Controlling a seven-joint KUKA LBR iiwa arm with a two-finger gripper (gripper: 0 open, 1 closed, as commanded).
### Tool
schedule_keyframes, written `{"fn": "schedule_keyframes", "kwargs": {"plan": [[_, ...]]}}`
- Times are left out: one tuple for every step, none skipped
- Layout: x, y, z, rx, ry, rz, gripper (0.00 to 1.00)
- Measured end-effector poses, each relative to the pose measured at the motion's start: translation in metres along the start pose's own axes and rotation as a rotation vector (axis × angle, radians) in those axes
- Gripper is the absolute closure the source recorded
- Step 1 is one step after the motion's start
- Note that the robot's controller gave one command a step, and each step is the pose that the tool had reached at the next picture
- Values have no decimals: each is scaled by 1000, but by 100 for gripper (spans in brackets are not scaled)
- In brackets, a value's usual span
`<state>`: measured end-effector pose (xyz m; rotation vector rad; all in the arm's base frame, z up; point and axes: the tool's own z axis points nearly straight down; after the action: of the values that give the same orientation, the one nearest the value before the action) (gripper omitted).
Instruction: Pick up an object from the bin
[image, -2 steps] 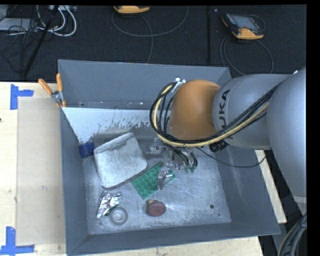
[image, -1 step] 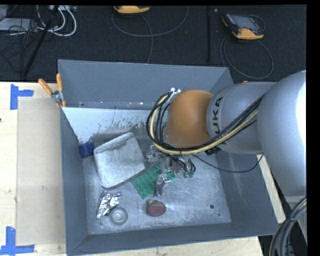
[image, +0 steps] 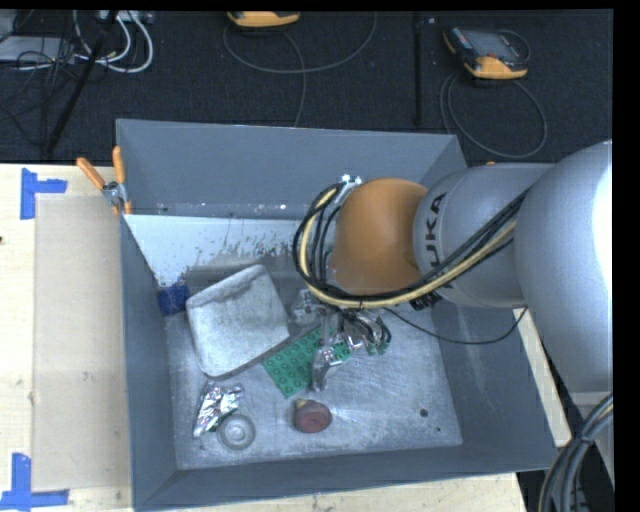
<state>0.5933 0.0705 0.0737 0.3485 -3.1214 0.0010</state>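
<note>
My gripper (image: 330, 352) hangs below the arm's orange cover, low in the middle of the bin. It is right over the right end of a flat green studded building plate (image: 290, 366), which lies tilted on the bin floor; whether it touches the plate I cannot tell. A grey rectangular sponge-like pad (image: 235, 318) lies just left of the gripper, its lower edge overlapping the green plate. A small dark red round piece (image: 312, 416) rests on the floor just below the gripper.
A crumpled piece of silver foil (image: 217, 408) and a clear round lid (image: 238, 432) lie at the front left. A small blue thing (image: 172, 298) sits against the left wall. The arm covers the bin's right back part.
</note>
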Motion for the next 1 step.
{"fn": "schedule_keyframes", "kwargs": {"plan": [[0,0,-2,0,1,0,100]]}}
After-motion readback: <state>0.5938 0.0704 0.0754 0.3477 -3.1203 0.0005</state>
